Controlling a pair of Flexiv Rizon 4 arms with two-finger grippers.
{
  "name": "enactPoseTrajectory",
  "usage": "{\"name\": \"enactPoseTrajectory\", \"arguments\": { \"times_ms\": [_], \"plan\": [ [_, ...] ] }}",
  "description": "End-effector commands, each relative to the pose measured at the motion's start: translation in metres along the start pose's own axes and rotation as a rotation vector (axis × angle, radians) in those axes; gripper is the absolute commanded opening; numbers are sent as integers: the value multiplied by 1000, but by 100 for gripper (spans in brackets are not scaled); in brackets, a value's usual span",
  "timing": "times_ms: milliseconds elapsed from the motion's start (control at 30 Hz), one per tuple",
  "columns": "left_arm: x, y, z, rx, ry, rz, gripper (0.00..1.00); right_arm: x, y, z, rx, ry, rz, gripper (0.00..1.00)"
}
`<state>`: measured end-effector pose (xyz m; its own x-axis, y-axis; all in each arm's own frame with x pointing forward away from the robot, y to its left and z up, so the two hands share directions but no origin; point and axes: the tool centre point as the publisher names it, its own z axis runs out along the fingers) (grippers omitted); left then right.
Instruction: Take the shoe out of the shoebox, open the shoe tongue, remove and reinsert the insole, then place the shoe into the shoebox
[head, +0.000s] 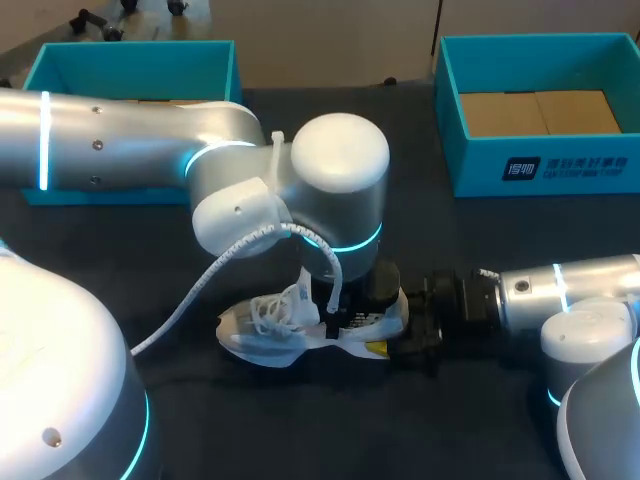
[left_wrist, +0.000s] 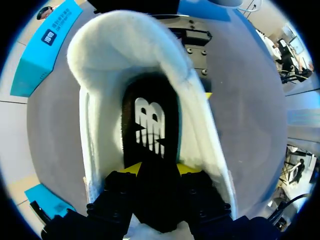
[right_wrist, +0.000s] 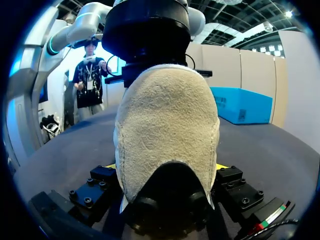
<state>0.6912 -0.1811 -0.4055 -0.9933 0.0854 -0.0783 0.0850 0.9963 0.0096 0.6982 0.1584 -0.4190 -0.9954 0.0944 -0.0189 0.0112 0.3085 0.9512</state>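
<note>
The shoe (head: 300, 325) lies on the counter (head: 480, 260), well apart from the shoebox (head: 540, 110), so taking it out is done. The right fingers (right_wrist: 235, 192) clamp its heel. The left fingers (left_wrist: 120, 192) pinch the insole (left_wrist: 150, 125) inside the shoe. Insole removal looks under way; reinserting and boxing remain.

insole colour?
The insole is black with a white logo, lying inside the white shoe. The left wrist view shows it best.

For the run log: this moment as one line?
shoe: on table | left gripper: shut on insole | right gripper: shut on shoe
</note>
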Motion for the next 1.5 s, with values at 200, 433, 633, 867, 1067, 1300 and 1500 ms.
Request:
{"name": "enactPoseTrajectory", "arguments": {
  "times_ms": [200, 433, 633, 867, 1067, 1300, 1500],
  "plan": [
    [-10, -5, 6, -15, -52, -21, 33, 1, 2, 1, 4, 0, 0, 0],
    [-21, -6, 4, -16, -72, -53, 5, 1, 2, 1, 4, 0, 0, 0],
    [-25, -2, -5, 9, -53, -71, 0, 1, 2, 1, 4, 0, 0, 0],
    [-14, 4, -23, 74, 69, -47, 0, 1, 2, 1, 4, 0, 0, 0],
    [-6, 8, -37, 123, 140, -20, 0, 1, 2, 1, 4, 0, 0, 0],
    [4, 10, -50, 160, 199, 13, 0, 1, 2, 1, 4, 0, 0, 0],
    [10, 11, -58, 175, 226, 32, 0, 1, 2, 1, 4, 0, 0, 0]
  ]
}}
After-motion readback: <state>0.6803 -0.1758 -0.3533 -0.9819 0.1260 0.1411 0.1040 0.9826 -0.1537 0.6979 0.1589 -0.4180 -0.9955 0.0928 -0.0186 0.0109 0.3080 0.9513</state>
